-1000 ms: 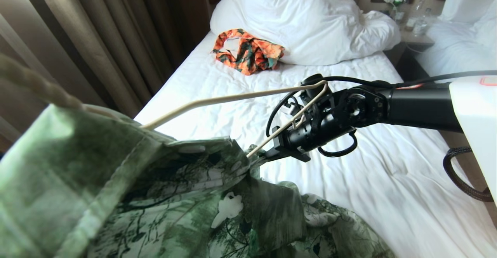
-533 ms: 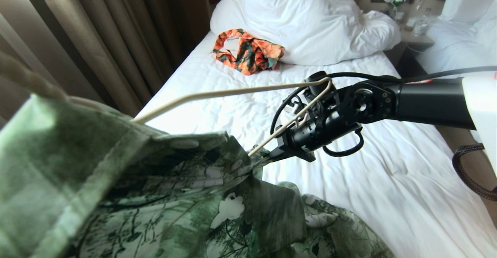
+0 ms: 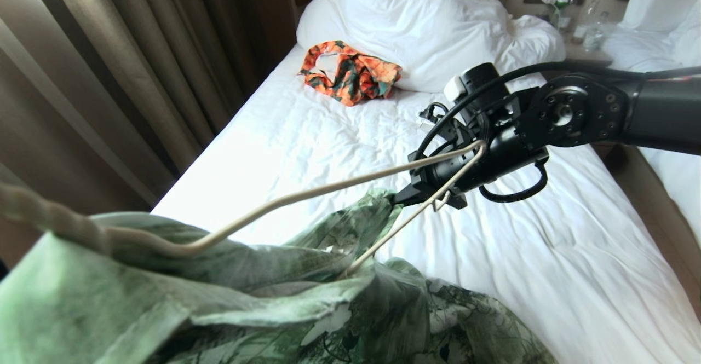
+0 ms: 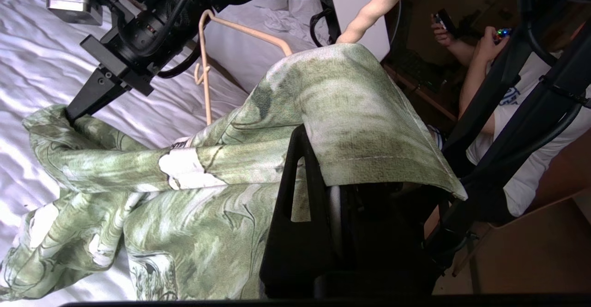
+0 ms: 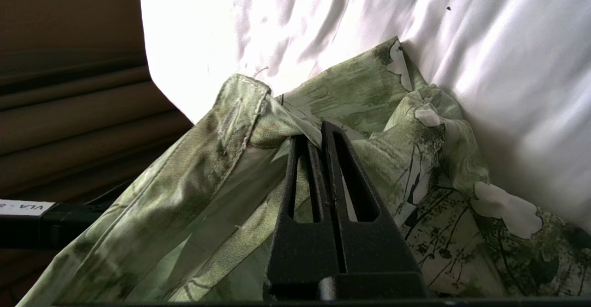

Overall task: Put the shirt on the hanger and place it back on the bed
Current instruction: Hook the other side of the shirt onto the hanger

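Note:
The light-green leaf-print shirt [image 3: 328,309] hangs bunched low over the near end of the bed [image 3: 520,254]. My right gripper [image 3: 402,197] reaches in from the right and is shut on a fold of the shirt's edge [image 5: 258,127], above the sheet. The cream wire hanger [image 3: 328,189] runs from under the cloth at the left to a corner in front of the right gripper's body. Its twisted stem [image 4: 378,2] rises out of the shirt above my left gripper [image 4: 307,134]. Cloth drapes over that gripper's tips and hides what lies between them.
An orange-and-dark-green garment [image 3: 350,71] lies by the big white pillows [image 3: 432,30] at the head of the bed. Brown curtains [image 3: 137,52] run along the left side. A nightstand with bottles [image 3: 580,46] and a second bed [image 3: 657,41] stand to the right. A seated person [image 4: 508,99] is behind me.
My right arm has lifted and drawn back to the right, pulling its fold of shirt taut. The shirt's bulk at the left sits lower, baring more of the hanger's arm.

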Controlling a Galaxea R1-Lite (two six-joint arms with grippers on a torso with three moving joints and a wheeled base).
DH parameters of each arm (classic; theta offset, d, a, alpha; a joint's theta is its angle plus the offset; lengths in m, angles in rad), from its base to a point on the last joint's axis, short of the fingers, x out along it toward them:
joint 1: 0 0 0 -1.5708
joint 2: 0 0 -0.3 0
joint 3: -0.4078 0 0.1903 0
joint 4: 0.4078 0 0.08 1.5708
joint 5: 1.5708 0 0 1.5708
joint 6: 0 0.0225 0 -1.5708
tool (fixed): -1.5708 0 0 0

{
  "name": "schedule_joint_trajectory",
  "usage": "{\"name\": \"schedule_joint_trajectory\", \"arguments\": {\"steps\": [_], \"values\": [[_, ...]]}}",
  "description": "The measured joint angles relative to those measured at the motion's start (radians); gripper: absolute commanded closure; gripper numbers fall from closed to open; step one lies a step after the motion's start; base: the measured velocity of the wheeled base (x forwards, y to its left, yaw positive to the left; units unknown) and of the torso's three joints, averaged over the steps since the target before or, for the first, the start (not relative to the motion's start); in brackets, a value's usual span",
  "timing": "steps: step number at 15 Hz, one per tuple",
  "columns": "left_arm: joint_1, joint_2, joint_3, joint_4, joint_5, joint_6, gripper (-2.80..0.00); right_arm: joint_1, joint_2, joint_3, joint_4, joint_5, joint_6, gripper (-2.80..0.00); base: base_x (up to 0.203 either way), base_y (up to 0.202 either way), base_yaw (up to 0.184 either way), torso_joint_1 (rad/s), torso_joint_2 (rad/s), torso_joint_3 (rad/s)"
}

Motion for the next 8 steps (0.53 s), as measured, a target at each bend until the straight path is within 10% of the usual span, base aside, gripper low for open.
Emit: {"name": "schedule_joint_trajectory", "arguments": {"steps": [8], "values": [[0.004,-0.039,0.059,0.008,0.070,0.000,0.00,0.001,-0.078,0.018,0.003,-0.035,0.005,0.00,0.000,0.000,0.000,0.000,0.00,0.000]]}}
